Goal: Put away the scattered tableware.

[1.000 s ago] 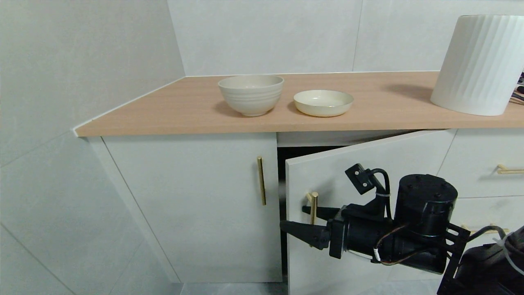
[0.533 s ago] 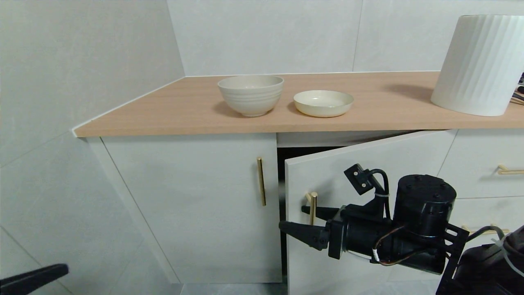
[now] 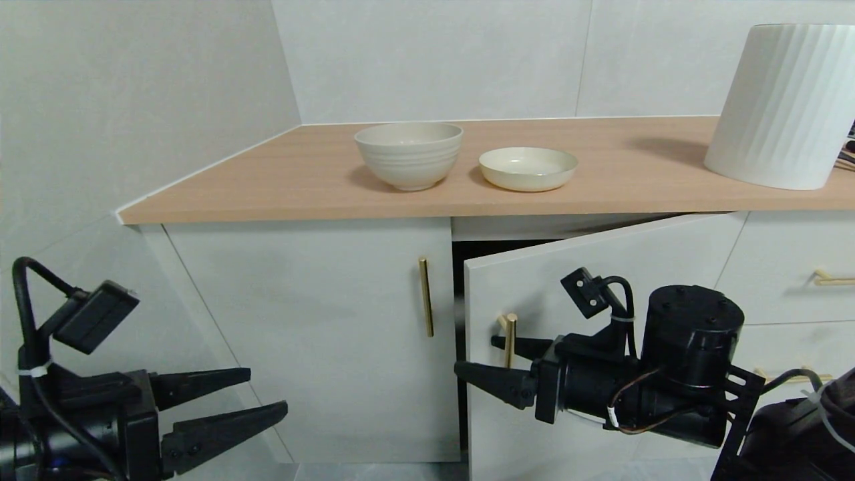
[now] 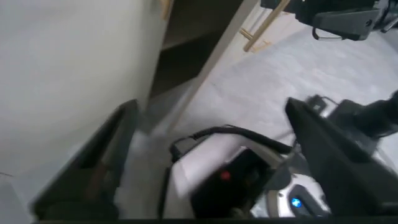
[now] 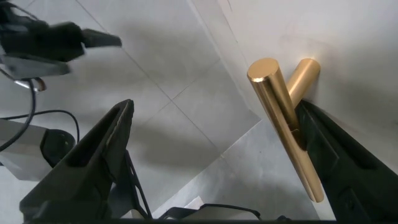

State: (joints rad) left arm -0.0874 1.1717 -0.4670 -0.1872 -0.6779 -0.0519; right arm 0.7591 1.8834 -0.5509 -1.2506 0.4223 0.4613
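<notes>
Left claw (image 3: 267, 389) arrived, bowl (image 3: 409, 155) well above

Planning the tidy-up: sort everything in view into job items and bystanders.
Job: deep bowl; shallow dish; half-open cabinet door; brass handle; right gripper, open astride that handle; left gripper, open.
Bystanders: white ribbed cylinder; closed cabinet door; drawer handle.

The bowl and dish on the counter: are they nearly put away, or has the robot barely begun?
Barely begun. Done: the cupboard door stands partly open. In hand: the right gripper is open around that door's gold handle; the left gripper hangs low, open and empty. Left: both the bowl and the shallow dish sit on the countertop, neither picked up yet.
</notes>
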